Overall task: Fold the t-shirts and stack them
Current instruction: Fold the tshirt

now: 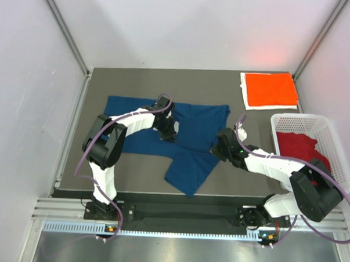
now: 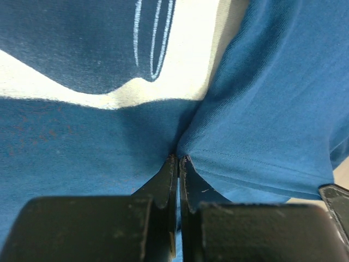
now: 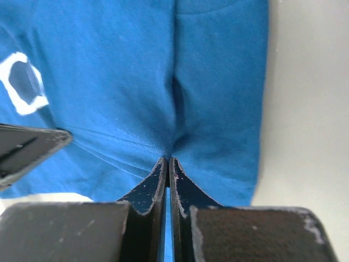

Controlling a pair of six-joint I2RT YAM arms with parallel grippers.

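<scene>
A blue t-shirt (image 1: 193, 123) with a white print lies mostly spread out across the middle of the grey table. My left gripper (image 1: 165, 126) is shut on a pinch of its cloth (image 2: 245, 109) near the print. My right gripper (image 1: 219, 145) is shut on a fold of the same shirt (image 3: 136, 93) near its right edge. An orange-red t-shirt (image 1: 271, 89) lies folded at the back right. A dark red t-shirt (image 1: 299, 149) lies bunched in the basket.
The white lattice basket (image 1: 329, 133) stands at the right edge of the table. A white sheet (image 1: 244, 93) lies under the orange-red shirt. Bare table (image 1: 138, 167) shows at the front left. White walls enclose the table.
</scene>
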